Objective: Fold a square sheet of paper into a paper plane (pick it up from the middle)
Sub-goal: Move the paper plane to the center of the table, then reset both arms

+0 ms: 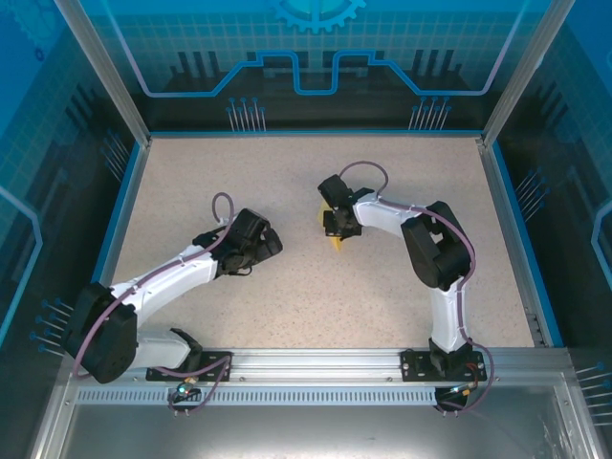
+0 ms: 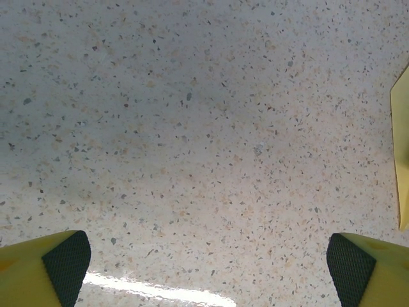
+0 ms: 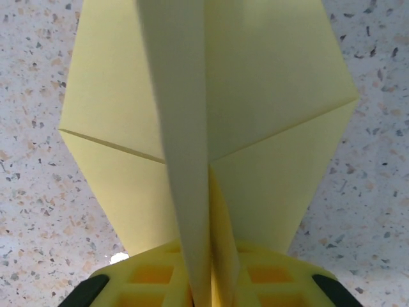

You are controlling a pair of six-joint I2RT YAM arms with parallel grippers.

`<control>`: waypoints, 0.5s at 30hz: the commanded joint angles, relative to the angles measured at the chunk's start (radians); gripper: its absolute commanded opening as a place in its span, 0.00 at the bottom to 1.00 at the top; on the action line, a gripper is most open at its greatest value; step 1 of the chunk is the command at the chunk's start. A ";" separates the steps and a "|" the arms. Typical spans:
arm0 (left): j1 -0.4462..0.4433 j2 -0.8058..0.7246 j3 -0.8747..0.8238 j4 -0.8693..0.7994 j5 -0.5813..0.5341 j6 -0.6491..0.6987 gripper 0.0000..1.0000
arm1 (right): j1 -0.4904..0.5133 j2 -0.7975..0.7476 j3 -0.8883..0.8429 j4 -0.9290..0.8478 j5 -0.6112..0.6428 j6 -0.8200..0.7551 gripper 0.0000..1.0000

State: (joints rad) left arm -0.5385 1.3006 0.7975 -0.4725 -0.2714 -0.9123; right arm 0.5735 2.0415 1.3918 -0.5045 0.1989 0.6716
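No legible text anywhere

The pale-yellow paper plane (image 3: pixel 268 96) stands with centre fold upright, wings spread.

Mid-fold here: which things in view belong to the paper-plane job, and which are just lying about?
Belongs to the job:
- paper plane, its centre fold standing between the fingers of the right gripper
- left gripper, open, hanging over the table to one side of the plane

Not the job's:
- speckled table
- blue enclosure walls
Both are fixtures, not loose items.
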 commanded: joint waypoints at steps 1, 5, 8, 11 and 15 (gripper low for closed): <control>0.018 -0.030 0.026 -0.046 -0.034 0.037 0.99 | 0.000 0.000 0.035 -0.082 0.005 0.015 0.21; 0.037 -0.050 0.084 -0.096 -0.093 0.081 0.99 | -0.001 -0.121 0.089 -0.130 0.017 0.001 0.35; 0.052 -0.073 0.128 -0.132 -0.165 0.133 0.99 | -0.006 -0.239 0.097 -0.149 0.037 -0.005 0.52; 0.074 -0.093 0.164 -0.169 -0.248 0.199 0.99 | -0.019 -0.365 0.065 -0.155 0.106 -0.028 0.71; 0.115 -0.138 0.161 -0.170 -0.375 0.292 0.99 | -0.049 -0.551 -0.083 -0.101 0.304 -0.117 0.94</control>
State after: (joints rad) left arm -0.4534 1.2003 0.9474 -0.5919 -0.5030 -0.7292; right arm 0.5598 1.5845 1.3991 -0.6003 0.3344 0.6266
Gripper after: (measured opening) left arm 0.986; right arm 0.896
